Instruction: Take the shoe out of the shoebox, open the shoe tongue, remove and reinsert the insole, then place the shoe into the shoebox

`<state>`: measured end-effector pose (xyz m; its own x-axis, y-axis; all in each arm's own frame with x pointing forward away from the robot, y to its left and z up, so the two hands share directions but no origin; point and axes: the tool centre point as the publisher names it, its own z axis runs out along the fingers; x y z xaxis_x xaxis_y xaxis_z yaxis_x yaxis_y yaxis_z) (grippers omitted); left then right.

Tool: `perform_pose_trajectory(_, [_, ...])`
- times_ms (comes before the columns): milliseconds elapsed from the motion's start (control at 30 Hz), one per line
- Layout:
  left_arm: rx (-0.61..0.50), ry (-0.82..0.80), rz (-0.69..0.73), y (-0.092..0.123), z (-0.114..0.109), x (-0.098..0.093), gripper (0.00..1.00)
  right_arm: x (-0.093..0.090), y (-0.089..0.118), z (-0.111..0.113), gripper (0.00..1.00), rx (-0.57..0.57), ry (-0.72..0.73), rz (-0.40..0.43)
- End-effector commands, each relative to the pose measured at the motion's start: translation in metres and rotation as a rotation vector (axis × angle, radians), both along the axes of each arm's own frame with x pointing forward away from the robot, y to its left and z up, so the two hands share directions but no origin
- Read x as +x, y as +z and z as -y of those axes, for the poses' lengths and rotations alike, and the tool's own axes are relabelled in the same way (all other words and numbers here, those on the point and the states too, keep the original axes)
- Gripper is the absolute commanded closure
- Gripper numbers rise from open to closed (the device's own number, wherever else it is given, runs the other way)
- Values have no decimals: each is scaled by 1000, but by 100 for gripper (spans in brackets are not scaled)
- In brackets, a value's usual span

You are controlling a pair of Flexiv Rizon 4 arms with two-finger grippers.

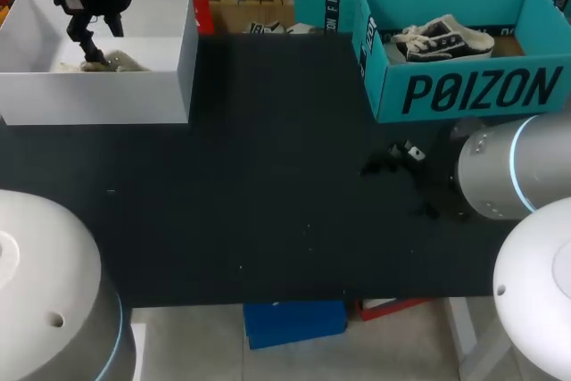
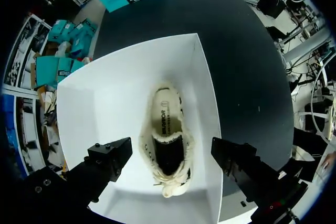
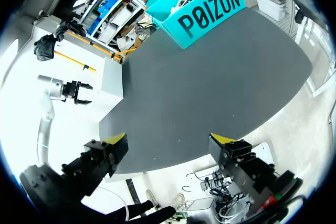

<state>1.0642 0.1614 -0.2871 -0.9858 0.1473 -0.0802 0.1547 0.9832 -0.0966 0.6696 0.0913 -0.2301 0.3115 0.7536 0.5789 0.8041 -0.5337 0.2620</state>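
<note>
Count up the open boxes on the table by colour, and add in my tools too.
White box: 1
Teal box: 1
Tools, left tool and right tool: 2
Total: 4

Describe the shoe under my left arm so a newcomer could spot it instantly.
On the black table, find the white box at the far left. The shoe lying inside is cream and fuzzy with a dark lining, unlike the black-and-white sneaker in the teal box.
</note>
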Motion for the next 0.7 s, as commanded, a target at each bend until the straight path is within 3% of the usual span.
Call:
perform_pose_trajectory(33, [51, 16, 14, 26, 10, -18, 0, 0, -5, -7, 0, -5, -15, 11])
perform_pose_trajectory(367, [82, 85, 18, 58, 36, -53, 0, 0, -5, -7, 0, -5, -15, 11])
perform_pose_trajectory(700, [-45, 379, 105, 56, 46, -86, 0, 0, -5, -7, 0, -5, -15, 11])
